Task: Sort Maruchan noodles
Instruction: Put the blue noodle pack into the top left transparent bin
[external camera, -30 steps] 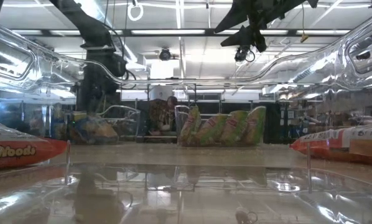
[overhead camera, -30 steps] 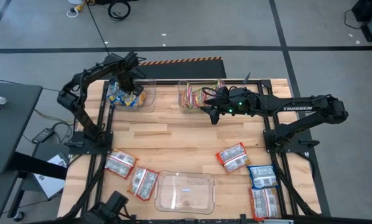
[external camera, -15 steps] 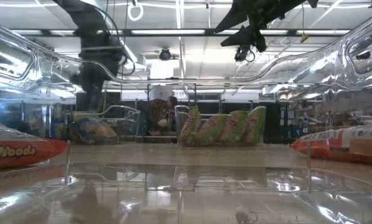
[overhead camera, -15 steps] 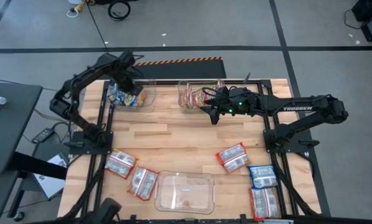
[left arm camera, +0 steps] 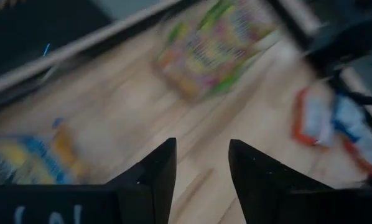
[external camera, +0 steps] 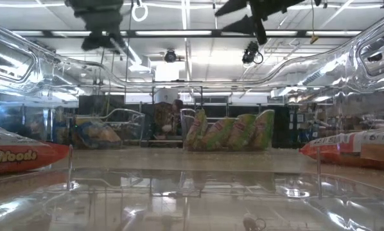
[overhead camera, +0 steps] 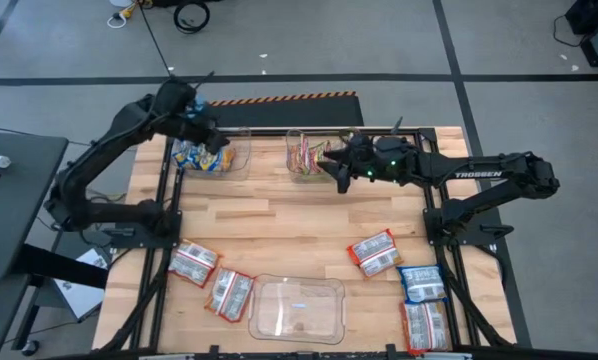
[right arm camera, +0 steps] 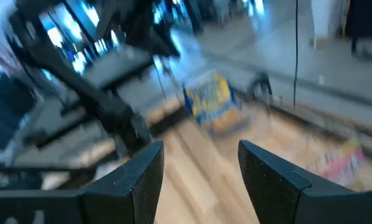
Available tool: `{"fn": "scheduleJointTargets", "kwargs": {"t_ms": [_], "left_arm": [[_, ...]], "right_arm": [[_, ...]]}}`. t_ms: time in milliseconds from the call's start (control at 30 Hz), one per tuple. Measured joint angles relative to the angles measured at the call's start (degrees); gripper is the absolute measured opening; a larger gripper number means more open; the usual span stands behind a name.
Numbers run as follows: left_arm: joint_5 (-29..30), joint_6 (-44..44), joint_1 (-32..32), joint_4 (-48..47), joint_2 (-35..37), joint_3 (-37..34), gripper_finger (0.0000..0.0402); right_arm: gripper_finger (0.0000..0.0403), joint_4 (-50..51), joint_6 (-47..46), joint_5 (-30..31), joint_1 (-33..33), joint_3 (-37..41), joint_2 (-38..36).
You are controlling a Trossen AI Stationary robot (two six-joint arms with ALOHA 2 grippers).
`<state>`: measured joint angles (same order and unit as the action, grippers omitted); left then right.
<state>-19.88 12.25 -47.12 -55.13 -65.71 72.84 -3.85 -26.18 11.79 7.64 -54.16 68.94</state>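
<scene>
Pale butcher-block planks (overhead camera: 279,215) carry a clear, glossy bin (overhead camera: 297,309) at the near edge, flanked by crinkly flat noodle packets (overhead camera: 376,253). Farther back, two clear bins (overhead camera: 309,157) hold more packets, where the left gripper (overhead camera: 205,135) and right gripper (overhead camera: 337,166) hover with fingers parted, grasping nothing; grey floor lies beyond.

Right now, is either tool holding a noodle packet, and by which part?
Nothing is held. The left tool is open and empty above the far-left bin of blue-yellow packets; the right tool is open and empty too.
</scene>
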Motion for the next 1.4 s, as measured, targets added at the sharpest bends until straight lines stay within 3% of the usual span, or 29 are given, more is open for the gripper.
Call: {"fn": "scheduleJointTargets", "kwargs": {"t_ms": [67,200,433,667,900,1033,1167,1400], "left_arm": [[1.16,2.06,3.94,3.30,1.95,0.00,0.0151],[4.47,4.86,12.54,7.68,4.49,0.00,0.0151],[11.44,9.67,27.26,9.74,5.51,0.00,0.0151],[21.05,10.01,43.92,15.48,5.31,-0.11,0.0150],[28.59,6.74,57.77,20.93,4.62,-0.11,0.0151],[31.60,6.60,61.33,25.72,3.04,-0.17,0.0151],[32.81,10.05,62.04,27.93,2.67,-0.15,0.0165],[35.82,18.48,63.36,24.34,1.56,-0.15,0.0252]], "right_arm": [[0.0213,-1.78,1.89,-0.11,0.10,-0.23,0.30],[0.0211,6.59,7.95,-0.49,-1.68,-5.30,0.36],[0.0208,31.63,10.33,15.02,-12.41,-15.36,0.28],[0.0207,47.07,-9.49,15.23,-26.40,-15.99,1.34],[0.0207,56.19,-28.13,6.36,-37.66,-16.08,7.66],[0.0207,60.82,-30.66,1.76,-41.24,-19.39,12.48],[0.0207,67.07,-27.74,2.47,-43.16,-24.31,15.72],[0.0220,72.61,-22.32,7.95,-44.06,-27.22,15.92]]}}
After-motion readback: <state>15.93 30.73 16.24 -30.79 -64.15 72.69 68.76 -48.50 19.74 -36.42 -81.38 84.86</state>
